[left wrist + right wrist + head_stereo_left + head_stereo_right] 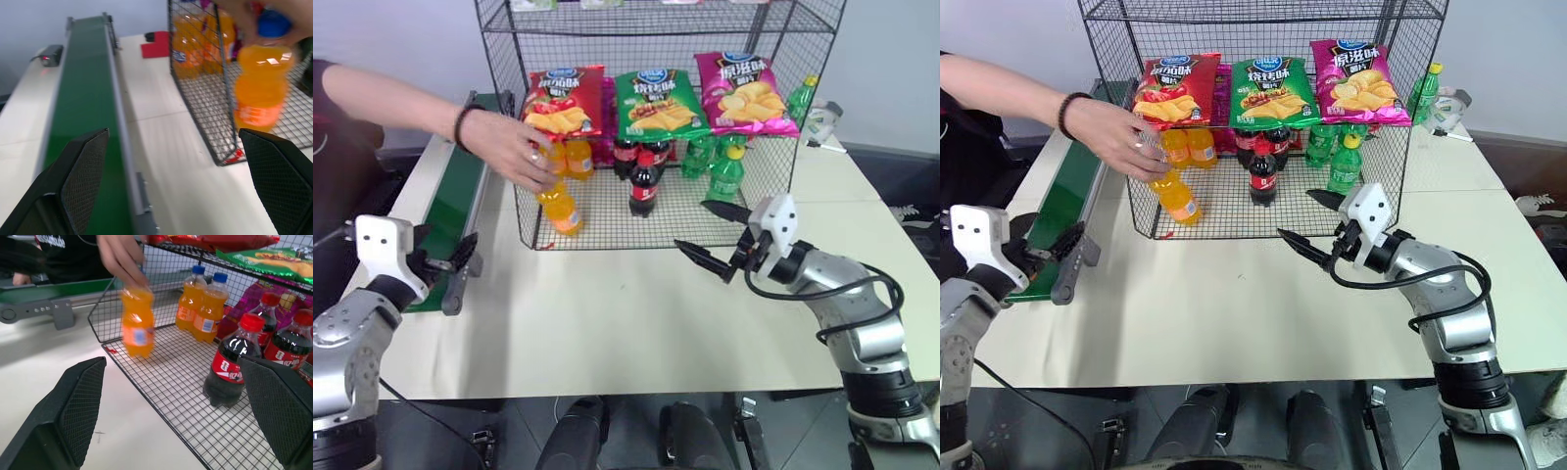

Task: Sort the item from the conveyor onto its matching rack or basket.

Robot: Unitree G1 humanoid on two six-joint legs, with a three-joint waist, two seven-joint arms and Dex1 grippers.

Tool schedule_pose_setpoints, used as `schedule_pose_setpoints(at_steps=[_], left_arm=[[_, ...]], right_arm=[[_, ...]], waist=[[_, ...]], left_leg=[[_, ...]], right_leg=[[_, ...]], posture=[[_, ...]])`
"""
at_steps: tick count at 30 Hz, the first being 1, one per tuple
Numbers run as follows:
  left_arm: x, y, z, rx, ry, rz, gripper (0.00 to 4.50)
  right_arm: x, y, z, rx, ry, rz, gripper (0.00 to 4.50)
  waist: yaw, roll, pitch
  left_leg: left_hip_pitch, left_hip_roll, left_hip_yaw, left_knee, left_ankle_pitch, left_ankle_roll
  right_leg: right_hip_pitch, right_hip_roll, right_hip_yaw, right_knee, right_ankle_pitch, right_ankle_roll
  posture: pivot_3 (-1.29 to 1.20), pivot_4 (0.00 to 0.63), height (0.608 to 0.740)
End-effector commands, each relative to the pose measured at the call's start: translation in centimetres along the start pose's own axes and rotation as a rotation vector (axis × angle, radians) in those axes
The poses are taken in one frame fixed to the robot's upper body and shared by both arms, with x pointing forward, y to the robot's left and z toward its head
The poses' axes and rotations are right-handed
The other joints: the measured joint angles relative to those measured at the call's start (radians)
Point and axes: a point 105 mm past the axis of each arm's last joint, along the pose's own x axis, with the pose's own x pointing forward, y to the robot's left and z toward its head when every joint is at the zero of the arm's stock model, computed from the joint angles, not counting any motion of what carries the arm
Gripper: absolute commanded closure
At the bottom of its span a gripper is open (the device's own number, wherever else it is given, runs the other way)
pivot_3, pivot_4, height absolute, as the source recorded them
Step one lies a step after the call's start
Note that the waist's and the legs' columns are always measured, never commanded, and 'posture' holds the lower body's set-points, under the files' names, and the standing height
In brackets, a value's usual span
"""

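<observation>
Currently a person's hand (509,147) grips the orange soda bottle (558,204) by its cap, holding it tilted at the front left corner of the black wire rack (773,157), on the bottom tier. Behind it stand two more orange soda bottles (570,157), then cola bottles (644,181) and green soda bottles (724,168); chip bags (656,103) lie above. The left end effector (450,264) hangs spread over the conveyor (455,201), the right end effector (715,240) spread above the tabletop (636,313), both empty.
</observation>
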Motion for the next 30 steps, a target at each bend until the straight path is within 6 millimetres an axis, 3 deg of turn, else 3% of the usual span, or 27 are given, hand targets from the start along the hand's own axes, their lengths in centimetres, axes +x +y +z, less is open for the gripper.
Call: schedule_pose_setpoints(at_steps=[1, 19, 30], left_arm=[[-0.8, 1.0, 1.7, 0.036, -0.066, 0.066, 0.05], [-2.7, 3.3, 1.0, 0.016, -0.055, 0.248, 0.05], [-2.0, 3.5, 0.6, -0.002, -0.051, 0.265, 0.05]], right_arm=[[0.4, -0.2, 1.1, -0.038, -0.049, 0.006, 0.00], [1.3, -0.2, 1.1, -0.034, -0.071, 0.040, 0.00], [1.0, -0.3, 0.7, -0.037, -0.077, 0.032, 0.00]], waist=[[0.000, 0.000, 0.000], [0.001, 0.000, 0.000], [0.000, 0.000, 0.000]], left_leg=[[0.000, 0.000, 0.000, 0.000, 0.000, 0.000], [0.000, 0.000, 0.000, 0.000, 0.000, 0.000], [0.000, 0.000, 0.000, 0.000, 0.000, 0.000]], right_leg=[[0.000, 0.000, 0.000, 0.000, 0.000, 0.000], [0.000, 0.000, 0.000, 0.000, 0.000, 0.000], [0.000, 0.000, 0.000, 0.000, 0.000, 0.000]], posture=[[0.00, 0.150, 0.740], [0.00, 0.150, 0.740], [0.00, 0.150, 0.740]])
